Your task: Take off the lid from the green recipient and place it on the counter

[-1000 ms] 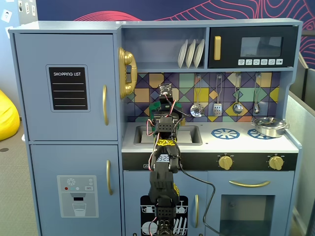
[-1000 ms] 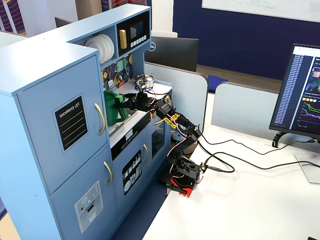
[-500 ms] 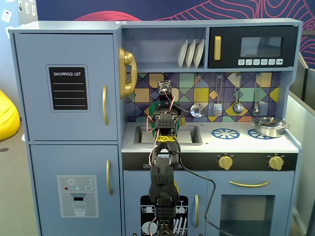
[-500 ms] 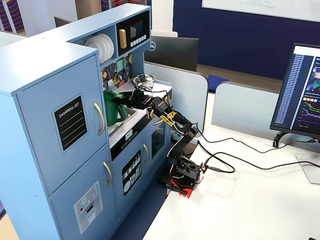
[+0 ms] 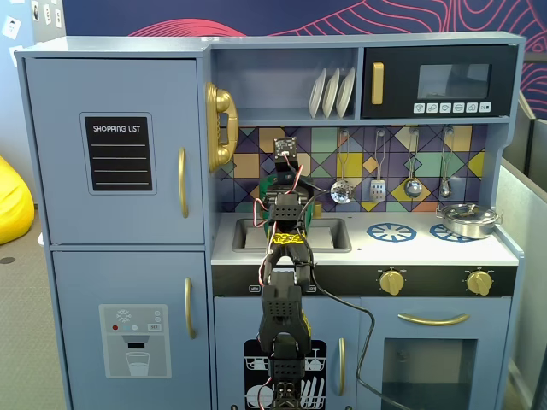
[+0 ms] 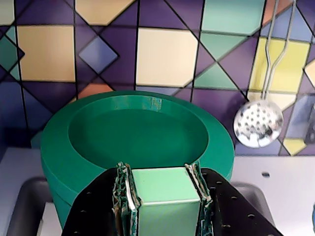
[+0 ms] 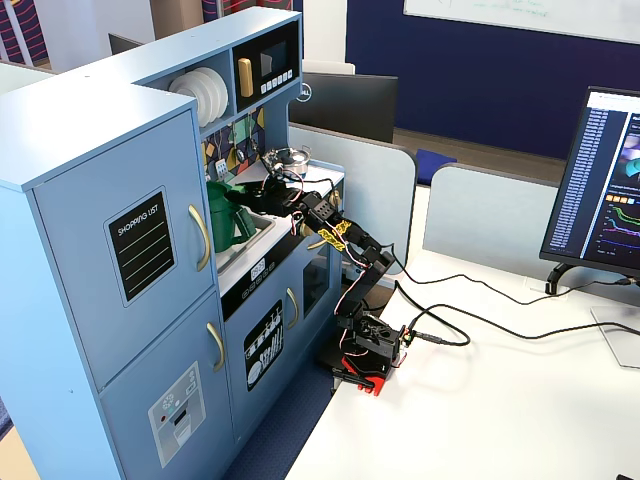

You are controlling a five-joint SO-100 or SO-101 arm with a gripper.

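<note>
In the wrist view my gripper (image 6: 160,172) is shut on the blocky light-green knob (image 6: 165,189) at the near edge of the lid (image 6: 138,123), a round green disc with a raised rim. The knob fills the gap between the two padded fingers (image 6: 123,189). Under the lid the darker wall of the green recipient (image 6: 61,204) shows at the lower left; I cannot tell whether the lid still touches it. In a fixed view the recipient (image 7: 222,222) stands at the sink on the white counter (image 7: 262,245). In the other fixed view the arm hides most of the recipient (image 5: 267,190).
The grey sink (image 5: 329,235) lies under the arm. A small silver pot (image 5: 468,219) sits on the right burner ring. A slotted spoon (image 6: 257,124) and other utensils hang on the tiled back wall. White counter (image 5: 419,249) shows right of the sink.
</note>
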